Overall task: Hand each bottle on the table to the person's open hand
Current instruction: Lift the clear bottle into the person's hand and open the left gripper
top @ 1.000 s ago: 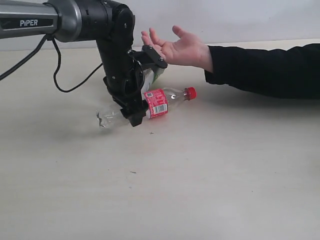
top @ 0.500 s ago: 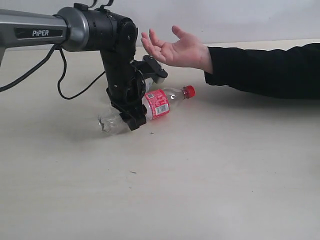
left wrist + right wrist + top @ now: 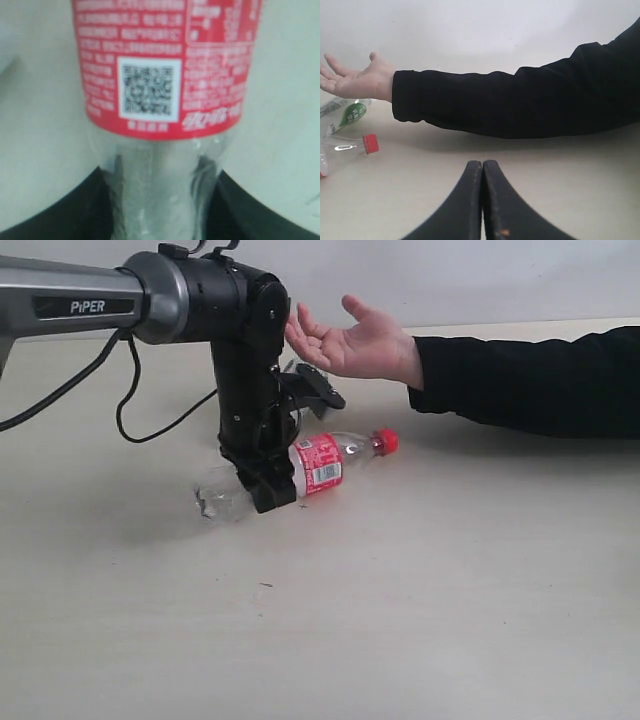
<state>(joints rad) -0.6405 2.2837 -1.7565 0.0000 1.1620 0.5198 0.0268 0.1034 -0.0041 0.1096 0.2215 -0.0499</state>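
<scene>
Left gripper was clamped on the clear body of the red-label bottle, which lay on the table near the person's open hand. Right gripper was closed, empty

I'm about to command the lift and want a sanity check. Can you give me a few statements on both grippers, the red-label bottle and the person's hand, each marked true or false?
1. The left gripper has its fingers on either side of the red-label bottle, on the clear body below the label. True.
2. The red-label bottle stands upright. False: it lies on its side.
3. The person's open hand is palm up and holds nothing. True.
4. The right gripper holds a bottle. False: its fingers are pressed together with nothing between them.
5. The red-label bottle's cap is white. False: it is red.
</scene>
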